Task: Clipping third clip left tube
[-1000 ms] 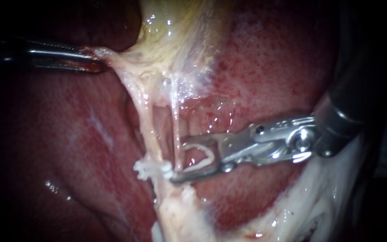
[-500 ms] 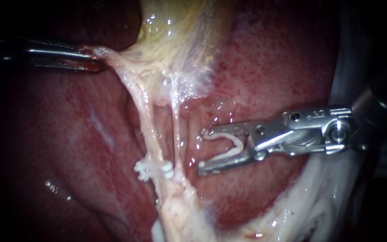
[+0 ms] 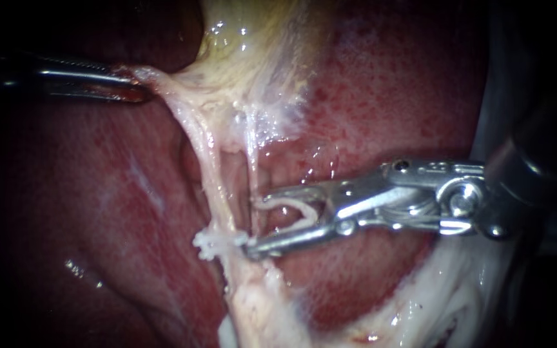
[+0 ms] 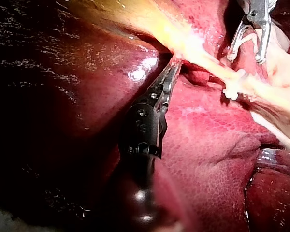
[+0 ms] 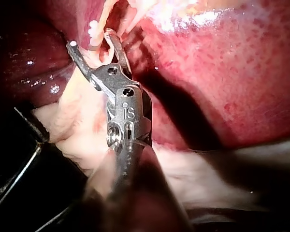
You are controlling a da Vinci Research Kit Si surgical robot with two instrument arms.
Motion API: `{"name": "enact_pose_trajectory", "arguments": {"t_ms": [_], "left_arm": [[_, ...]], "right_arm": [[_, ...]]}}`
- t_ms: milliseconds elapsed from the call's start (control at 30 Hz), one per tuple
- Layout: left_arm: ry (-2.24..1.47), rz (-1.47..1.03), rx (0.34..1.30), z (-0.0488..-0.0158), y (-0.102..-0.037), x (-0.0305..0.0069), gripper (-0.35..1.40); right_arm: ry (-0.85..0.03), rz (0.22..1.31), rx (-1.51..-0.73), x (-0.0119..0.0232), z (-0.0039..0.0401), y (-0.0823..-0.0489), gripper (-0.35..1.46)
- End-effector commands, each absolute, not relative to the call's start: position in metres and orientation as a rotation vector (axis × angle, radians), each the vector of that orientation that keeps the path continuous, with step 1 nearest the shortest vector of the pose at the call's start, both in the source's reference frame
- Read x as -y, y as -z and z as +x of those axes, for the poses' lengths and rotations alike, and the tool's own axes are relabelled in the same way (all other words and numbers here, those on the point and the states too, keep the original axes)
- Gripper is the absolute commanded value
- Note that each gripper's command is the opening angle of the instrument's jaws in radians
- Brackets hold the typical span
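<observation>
At the stalk below the gallbladder (image 3: 253, 38), your left instrument (image 3: 138, 89) has its jaws closed on the pale tissue (image 3: 162, 84), holding it taut toward the view's left. This leaves two tubes stretched over the liver (image 3: 388, 96). The left tube (image 3: 213, 190) is the thicker one and carries a white clip cluster (image 3: 217, 243) at its lower end. The thin right tube (image 3: 253, 171) runs just beside it. Your right instrument (image 3: 254, 224) stands with its jaws wide, holding the loaded clip (image 3: 301, 209) between them. The jaw tips reach about as far as the right tube, and the lower tip lies against the clip cluster. The left tube does not appear to be between the jaws.

Assessment: the step in hand is positioning, and the clip is not fired. The next move calls for carrying the tips past the thin tube so that only the left tube sits across the loaded clip, above the cluster. Both tips should show beyond the tube before closing. The wrist views do not settle which tube lies inside the jaws.
</observation>
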State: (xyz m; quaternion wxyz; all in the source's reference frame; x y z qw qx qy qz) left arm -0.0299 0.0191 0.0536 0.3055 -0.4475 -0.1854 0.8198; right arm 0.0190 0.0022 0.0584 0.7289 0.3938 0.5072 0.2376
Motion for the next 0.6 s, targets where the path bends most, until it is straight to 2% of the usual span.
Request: {"name": "enact_pose_trajectory", "arguments": {"t_ms": [33,600], "left_arm": [[-2.170,-1.184,0.491,-0.0299,-0.0536,-0.0191,-0.35],[-2.170,-1.185,0.491,-0.0298,-0.0536,-0.0191,-0.35]], "right_arm": [[-0.523,0.875,-1.114,-0.0021,0.0192,-0.0586,0.50],[-0.558,0.886,-1.091,-0.0016,0.0190,-0.0638,0.50]]}}
